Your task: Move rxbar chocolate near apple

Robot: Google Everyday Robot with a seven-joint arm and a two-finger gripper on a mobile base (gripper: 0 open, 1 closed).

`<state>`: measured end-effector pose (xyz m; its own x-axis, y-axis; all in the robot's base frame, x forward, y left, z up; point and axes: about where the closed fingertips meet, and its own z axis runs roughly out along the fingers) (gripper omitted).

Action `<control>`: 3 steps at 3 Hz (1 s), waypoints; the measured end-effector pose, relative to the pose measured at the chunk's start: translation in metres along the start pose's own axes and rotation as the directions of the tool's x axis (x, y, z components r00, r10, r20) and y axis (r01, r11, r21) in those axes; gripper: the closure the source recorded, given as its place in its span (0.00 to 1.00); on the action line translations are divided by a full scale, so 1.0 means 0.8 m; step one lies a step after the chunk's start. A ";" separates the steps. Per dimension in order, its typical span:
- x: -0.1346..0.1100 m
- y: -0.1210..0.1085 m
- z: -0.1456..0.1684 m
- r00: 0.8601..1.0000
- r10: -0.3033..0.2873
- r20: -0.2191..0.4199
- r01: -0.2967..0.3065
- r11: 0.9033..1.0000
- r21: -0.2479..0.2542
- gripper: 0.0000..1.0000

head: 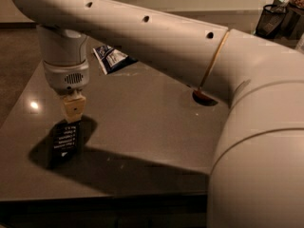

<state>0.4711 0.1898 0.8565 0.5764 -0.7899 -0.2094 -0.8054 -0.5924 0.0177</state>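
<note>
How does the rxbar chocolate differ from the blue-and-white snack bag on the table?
Colour: the rxbar chocolate is black with white lettering; the snack bag is blue and white. Place: the bar hangs from the claw, just above the table's front left; the bag sits at the far edge. View: the bar shows almost whole; the arm covers part of the bag. Both are flat wrapped snacks.

Smooth, semi-gloss grey table with a light reflection; glossy black wrapper of rxbar chocolate; matt cream plastic gripper just above it; shiny film snack bag.
</note>
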 end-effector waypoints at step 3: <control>0.119 -0.045 -0.069 0.981 0.190 0.028 -0.192 0.976 0.105 1.00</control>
<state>0.5626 0.1272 0.8903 0.4087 -0.8834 -0.2294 -0.9111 -0.4097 -0.0454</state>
